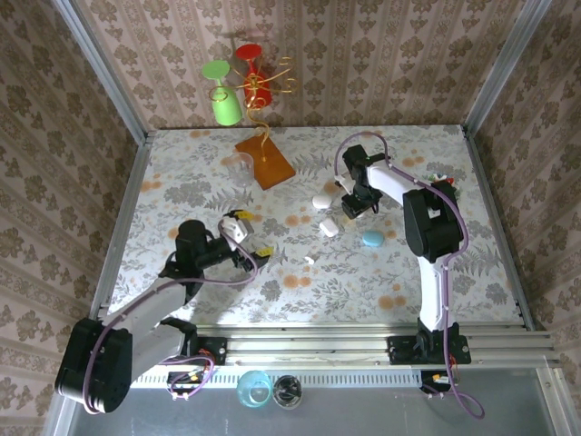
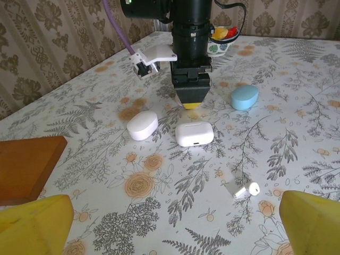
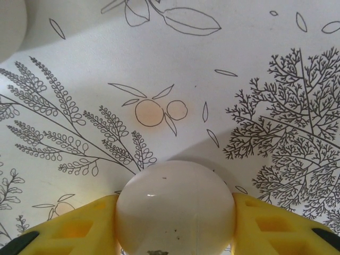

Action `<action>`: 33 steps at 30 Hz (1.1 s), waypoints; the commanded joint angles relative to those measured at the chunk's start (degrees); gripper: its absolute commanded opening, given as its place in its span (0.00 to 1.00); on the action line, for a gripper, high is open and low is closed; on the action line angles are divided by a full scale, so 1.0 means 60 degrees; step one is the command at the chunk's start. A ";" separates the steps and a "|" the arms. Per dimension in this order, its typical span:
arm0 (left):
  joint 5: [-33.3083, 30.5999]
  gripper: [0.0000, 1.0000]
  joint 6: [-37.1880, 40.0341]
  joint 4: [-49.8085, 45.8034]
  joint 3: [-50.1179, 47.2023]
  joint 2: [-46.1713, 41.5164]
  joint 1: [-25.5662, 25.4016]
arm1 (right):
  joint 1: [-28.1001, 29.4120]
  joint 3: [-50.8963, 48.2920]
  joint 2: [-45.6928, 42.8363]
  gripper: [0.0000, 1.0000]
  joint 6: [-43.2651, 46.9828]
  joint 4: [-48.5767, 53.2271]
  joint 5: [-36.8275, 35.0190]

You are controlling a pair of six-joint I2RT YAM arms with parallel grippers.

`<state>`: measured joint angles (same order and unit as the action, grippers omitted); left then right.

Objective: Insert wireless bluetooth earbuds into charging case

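Note:
A white rounded charging case (image 3: 175, 210) sits between the yellow fingers (image 3: 79, 228) of my right gripper (image 3: 175, 234), and both pads press its sides. From above, that gripper (image 1: 352, 207) points down at the table's middle right. One tiny white earbud (image 2: 247, 189) lies loose on the floral cloth (image 1: 310, 260). Near it rest a white pebble-shaped case (image 2: 142, 125) and a white boxy case (image 2: 194, 134). My left gripper (image 2: 175, 223) is open, hovering well above the table with the earbud ahead and to its right; from above, the left gripper (image 1: 245, 234) is left of the cases.
A pale blue case (image 2: 244, 97) lies right of the right gripper. A brown wooden board (image 1: 265, 161) and a clear glass (image 1: 240, 166) stand at the back, under a wire stand with green and red cups (image 1: 241, 86). Small colourful items (image 1: 442, 179) sit at the far right.

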<state>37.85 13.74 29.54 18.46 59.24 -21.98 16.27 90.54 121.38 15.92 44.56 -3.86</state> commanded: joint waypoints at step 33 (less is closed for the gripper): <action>-0.1976 0.96 -0.6658 -0.2069 0.2336 0.1205 -0.1213 | 0.3860 -0.7034 -0.7666 0.41 0.4427 -0.7307 0.1197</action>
<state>23.14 -24.21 18.44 30.02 65.82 -27.42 38.63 49.17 76.69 38.26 2.74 4.36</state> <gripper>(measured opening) 0.977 0.463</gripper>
